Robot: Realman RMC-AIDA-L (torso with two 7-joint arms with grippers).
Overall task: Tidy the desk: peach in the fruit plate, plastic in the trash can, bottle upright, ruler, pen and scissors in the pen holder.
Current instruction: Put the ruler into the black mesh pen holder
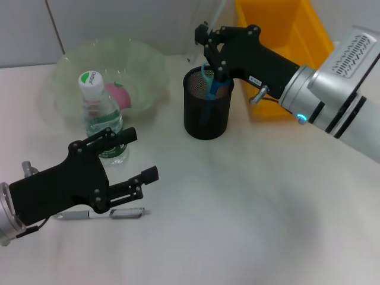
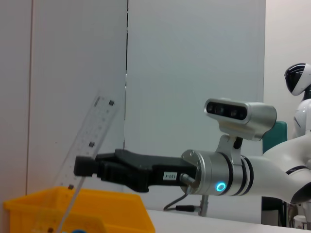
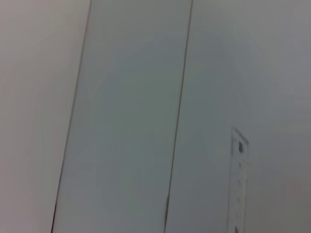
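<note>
A grey pen point(image 1: 127, 213) lies on the white table just under my left gripper point(image 1: 140, 154), which is open and empty above it. The clear bottle point(image 1: 101, 122) with a white cap stands upright behind that gripper. The pink peach point(image 1: 120, 95) lies in the translucent green fruit plate point(image 1: 148, 65). My right gripper point(image 1: 209, 54) hovers closed over the black mesh pen holder point(image 1: 205, 119). Blue scissors point(image 1: 214, 88) stand in the holder. A clear ruler point(image 2: 92, 141) is held in the right gripper's tip point(image 2: 85, 166). Some plastic is in view.
The yellow trash can point(image 1: 279, 29) stands at the back right, behind the right arm. The wall runs close behind the plate and the pen holder. The ruler's top also shows in the right wrist view point(image 3: 238, 184).
</note>
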